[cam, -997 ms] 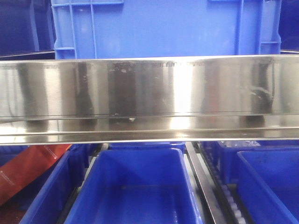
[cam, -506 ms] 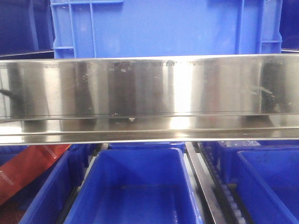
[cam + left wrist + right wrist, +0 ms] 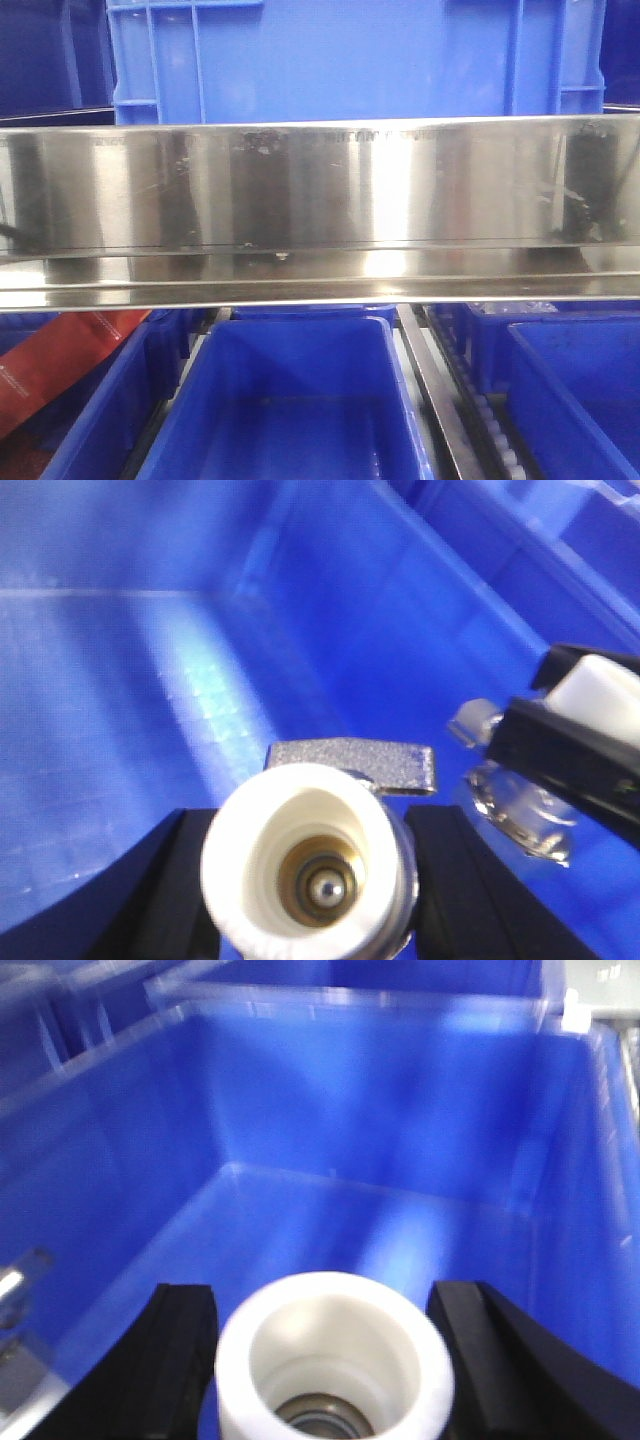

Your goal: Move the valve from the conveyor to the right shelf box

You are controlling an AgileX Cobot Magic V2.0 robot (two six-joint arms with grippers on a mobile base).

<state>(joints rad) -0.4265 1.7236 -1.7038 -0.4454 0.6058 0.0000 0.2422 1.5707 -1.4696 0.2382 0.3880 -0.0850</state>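
From the front, only the dark reflections on the steel rail have shifted since half a second ago, and its faint print is unreadable. Your left wrist view shows the left claw clamped on a white-capped valve low inside the blue box. In your right wrist view, the right claw grips a second valve, seemingly over the same box.

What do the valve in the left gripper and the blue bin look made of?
White-ended valve in the left gripper: matte white collar, likely plastic; yellowish brass-like bore; grainy silver metal handle. Blue bin: probably moulded plastic, smooth, with soft glossy highlights.
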